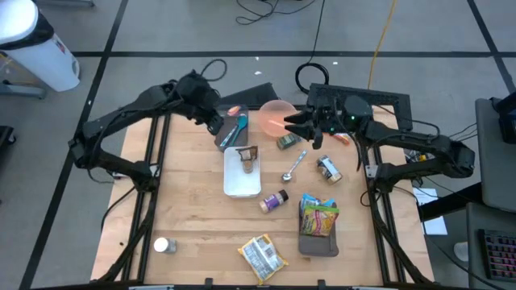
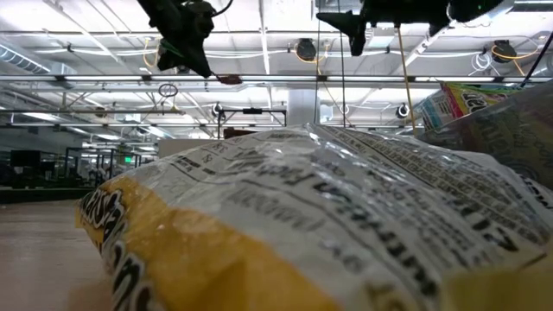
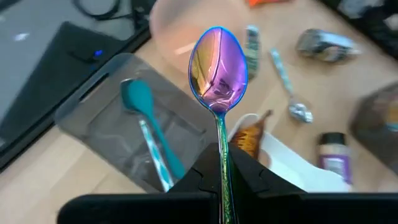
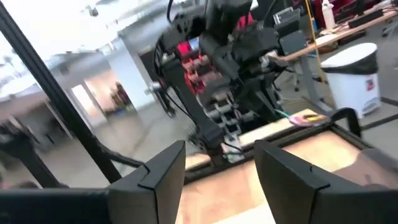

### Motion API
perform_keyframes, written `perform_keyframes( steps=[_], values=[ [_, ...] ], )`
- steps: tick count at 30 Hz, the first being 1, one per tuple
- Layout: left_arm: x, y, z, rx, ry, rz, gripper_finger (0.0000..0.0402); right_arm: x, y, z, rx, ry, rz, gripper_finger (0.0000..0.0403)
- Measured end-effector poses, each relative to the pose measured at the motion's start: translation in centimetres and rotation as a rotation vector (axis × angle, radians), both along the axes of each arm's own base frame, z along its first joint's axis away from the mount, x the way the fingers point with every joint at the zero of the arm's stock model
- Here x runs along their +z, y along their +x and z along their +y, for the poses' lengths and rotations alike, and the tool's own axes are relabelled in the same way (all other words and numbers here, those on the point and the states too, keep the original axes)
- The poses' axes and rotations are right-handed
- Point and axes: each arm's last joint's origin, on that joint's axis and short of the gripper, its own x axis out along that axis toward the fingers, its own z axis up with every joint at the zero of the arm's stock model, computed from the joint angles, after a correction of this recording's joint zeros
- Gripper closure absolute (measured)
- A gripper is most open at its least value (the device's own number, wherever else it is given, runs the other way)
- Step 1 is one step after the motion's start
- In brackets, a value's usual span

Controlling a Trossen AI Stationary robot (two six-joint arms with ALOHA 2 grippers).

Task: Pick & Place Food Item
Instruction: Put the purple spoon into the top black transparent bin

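Even overhead light; the low view's foreground snack bag (image 2: 294,225) is badly blurred.

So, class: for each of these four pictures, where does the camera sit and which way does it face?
High view: overhead, facing straight down; both arms and the wooden table show.
Low view: at table height, facing level across; a snack bag fills it, arms overhead.
Left wrist view: the left gripper holds an iridescent spoon.
Right wrist view: the right gripper, open, faces the left arm.
Shared: high and left wrist views both show the teal spoon.

A white bin (image 1: 36,48) stands on the floor beyond the table's (image 1: 193,221) far left corner. Black cables (image 1: 266,10) and 1 yellow cable (image 1: 379,40) trail across the grey floor.
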Motion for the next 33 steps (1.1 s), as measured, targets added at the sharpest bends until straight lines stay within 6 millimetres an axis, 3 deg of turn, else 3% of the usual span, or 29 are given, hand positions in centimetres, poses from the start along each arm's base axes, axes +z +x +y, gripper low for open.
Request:
perform_keyframes(
  steps=[9, 20, 25, 33],
  values=[
    [-1.2, 2.0, -0.9, 0.135, 0.110, 0.107, 0.0393, -2.7, -0.5, 0.3, 0.024, 0.112, -0.073, 0.0226],
    [-5.1, 5.6, 0.8, 0.174, 0.091, 0.188, 0.0393, -2.9, -0.7, 0.4, 0.029, 0.121, -0.105, 0.0230],
    [-6.0, 6.5, 1.8, 0.238, 0.102, 0.103, 0.0393, -2.9, -0.7, 0.4, 0.028, 0.122, -0.103, 0.0234],
    [-10.3, 6.7, 1.2, 0.232, 0.048, 0.006, 0.0393, -2.9, -0.6, 0.6, 0.018, 0.127, -0.105, 0.0234]
  ],
)
